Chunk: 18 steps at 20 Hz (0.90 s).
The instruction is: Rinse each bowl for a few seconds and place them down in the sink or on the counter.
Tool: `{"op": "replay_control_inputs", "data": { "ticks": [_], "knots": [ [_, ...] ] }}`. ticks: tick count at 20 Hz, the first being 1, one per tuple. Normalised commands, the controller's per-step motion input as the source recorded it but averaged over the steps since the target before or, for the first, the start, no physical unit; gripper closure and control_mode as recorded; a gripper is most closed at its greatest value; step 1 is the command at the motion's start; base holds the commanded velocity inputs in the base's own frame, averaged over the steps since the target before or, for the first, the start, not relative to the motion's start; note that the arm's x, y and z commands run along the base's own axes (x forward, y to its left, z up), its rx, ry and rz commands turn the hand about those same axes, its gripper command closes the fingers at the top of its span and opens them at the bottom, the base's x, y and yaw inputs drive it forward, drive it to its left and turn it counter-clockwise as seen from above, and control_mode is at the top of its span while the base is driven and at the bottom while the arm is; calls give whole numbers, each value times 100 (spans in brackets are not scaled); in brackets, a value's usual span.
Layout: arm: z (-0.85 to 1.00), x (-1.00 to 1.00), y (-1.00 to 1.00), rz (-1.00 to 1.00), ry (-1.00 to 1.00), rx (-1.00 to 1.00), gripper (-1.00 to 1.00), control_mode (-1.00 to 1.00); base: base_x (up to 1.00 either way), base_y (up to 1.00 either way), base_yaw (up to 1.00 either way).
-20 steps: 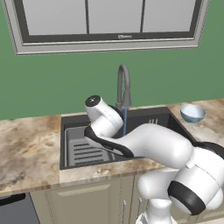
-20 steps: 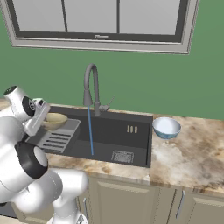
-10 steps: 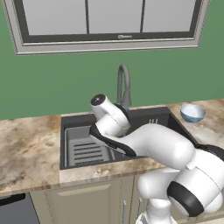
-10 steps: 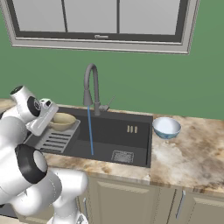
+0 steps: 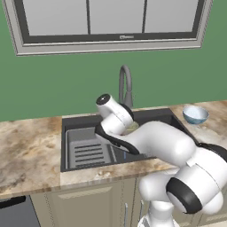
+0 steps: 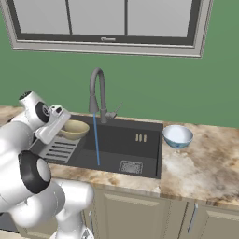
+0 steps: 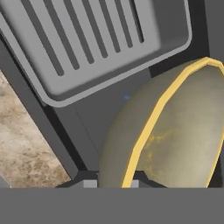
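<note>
Here, nearest the camera in the hand view, the end effector (image 6: pixel 65 132) is pinched together on the rim of the olive-gold bowl (image 6: pixel 73 129), with the yellow lip curving diagonally down between the two tips. The bowl hangs over the left part of the sink (image 6: pixel 140 156), above the grey ribbed rack (image 6: pixel 58 149) and just left of the thin blue stream (image 6: pixel 96 140) that falls from the faucet (image 6: pixel 96 93). It is not under the water yet, so I judge the rinse of this bowl has not begun.

A bowl like this looks rigid, light and glossy, so probably slippery once wet and apt to chip if dropped on the hard basin; the rim is the natural place to hold, as there is no handle. From the right base view its mouth faces up, perhaps slightly tipped. Being round, it has no long axis worth naming beyond its flat, wide rim.

Farther off, the pale blue bowl (image 6: pixel 177 136) sits upright on the speckled countertop (image 6: pixel 205 158), just right of the sink's edge, well apart from the arm.
</note>
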Motion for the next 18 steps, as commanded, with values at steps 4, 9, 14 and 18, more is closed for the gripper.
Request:
{"op": "replay_control_inputs", "data": {
  "ticks": [4,9,14,18],
  "knots": [
    [0,5,-23,-8,-1,-2,100,-100,0,0,0],
    [-2,4,-8,-7,-3,-3,100,-100,0,0,0],
    [-7,3,10,-1,-6,-4,100,-100,0,0,0],
    [-9,16,11,0,-3,-3,100,-100,0,0,0]
  ]
}}
